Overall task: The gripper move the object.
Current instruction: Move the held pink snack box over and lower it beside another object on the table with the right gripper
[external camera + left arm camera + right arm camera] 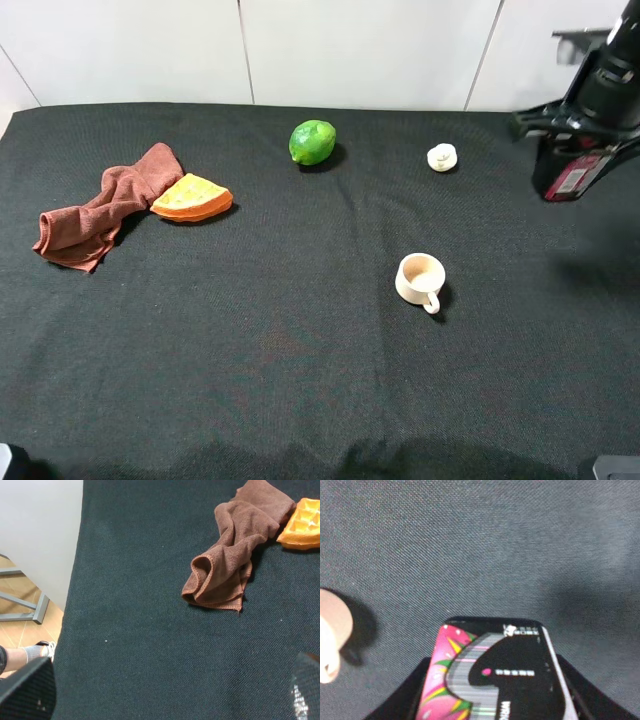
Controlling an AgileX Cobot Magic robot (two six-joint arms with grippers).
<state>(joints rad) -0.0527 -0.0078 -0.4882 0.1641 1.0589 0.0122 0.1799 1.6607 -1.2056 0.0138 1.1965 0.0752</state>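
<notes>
You are working over a tabletop draped in black cloth, with white wall panels standing behind.

Item one: right gripper, clenching the object by its sides near the far right corner. The box is hanging tilted. It is seemingly riding clear of the cloth for carrying, its shadow lying apart.

Left gripper: fingers standing wide, grasping nothing.

Outward: white lump, cream mug, lime, and a waffle wedge touching a brown towel toward the left edge.
</notes>
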